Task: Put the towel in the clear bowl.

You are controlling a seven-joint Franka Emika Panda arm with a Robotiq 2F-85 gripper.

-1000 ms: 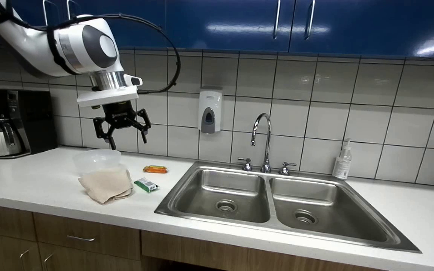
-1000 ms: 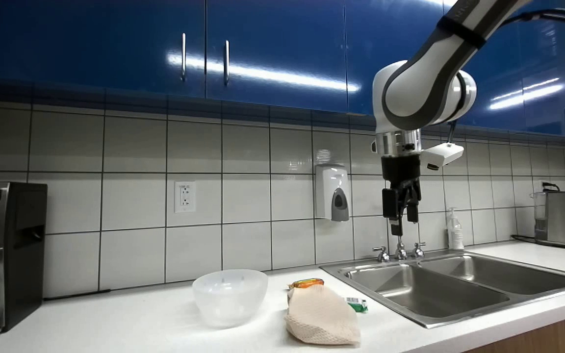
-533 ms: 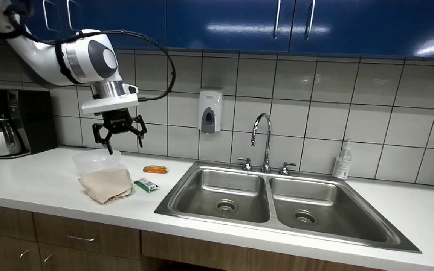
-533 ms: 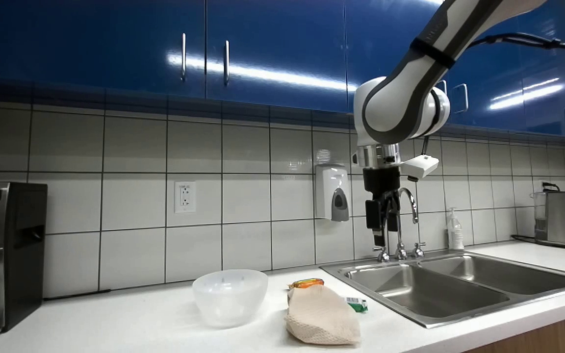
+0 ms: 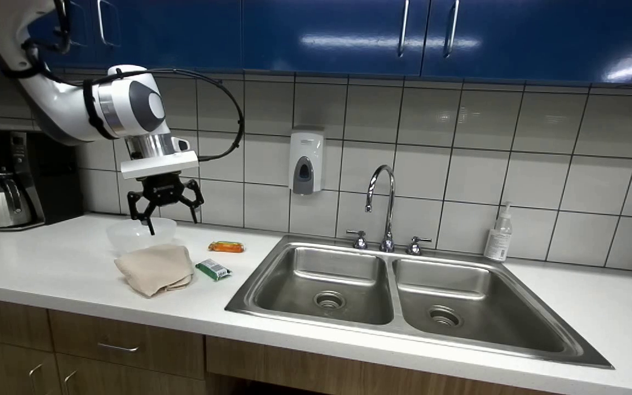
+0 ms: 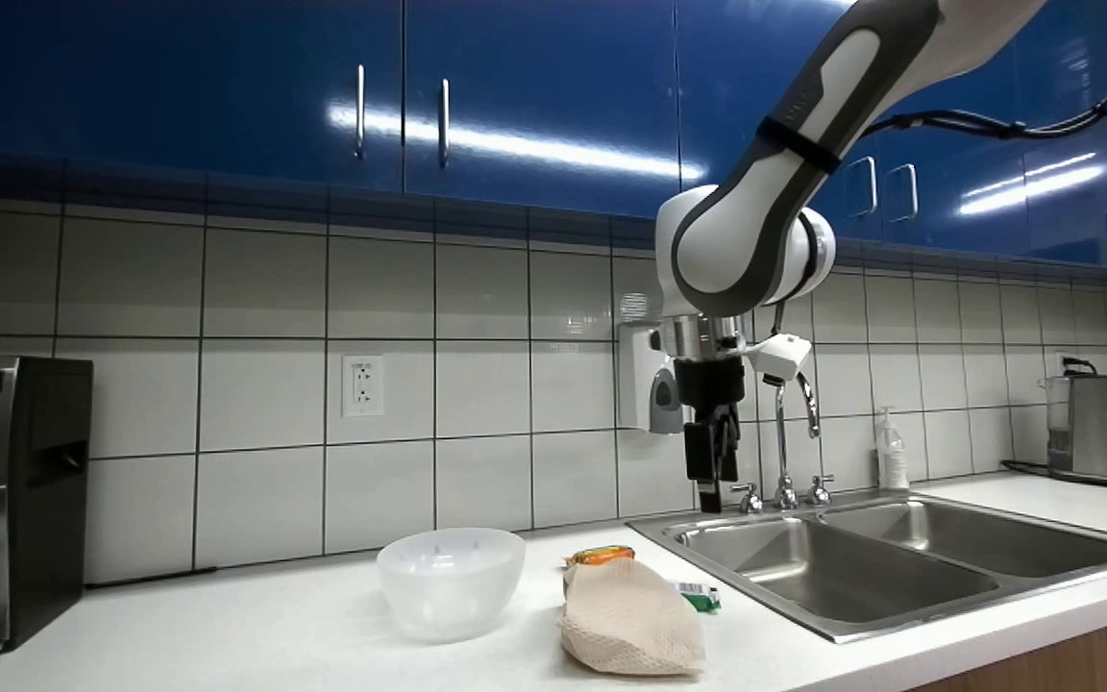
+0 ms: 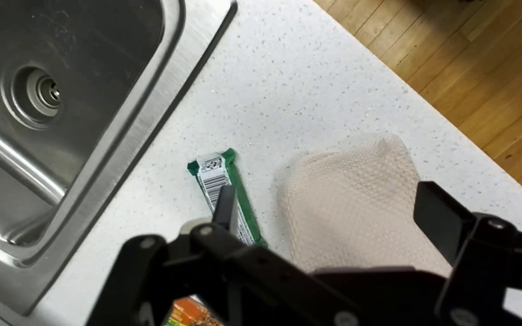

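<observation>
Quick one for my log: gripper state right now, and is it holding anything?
Gripper: open, holding nothing; the towel lies on the counter.

Stretching as a white bench (image 5: 47, 258), carrying towel (image 5: 157, 269) near the front edge, green packet (image 5: 213, 270) beside, clear bowl (image 6: 451, 586) and orange packet (image 5: 226, 247) nearer the back edge.

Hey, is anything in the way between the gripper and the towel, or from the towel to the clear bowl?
Nothing visible stands between the open gripper and the towel, though in the wrist view one finger overlaps the green packet beside it. Between towel and clear bowl I see nothing either, just its own raised wall.
</observation>
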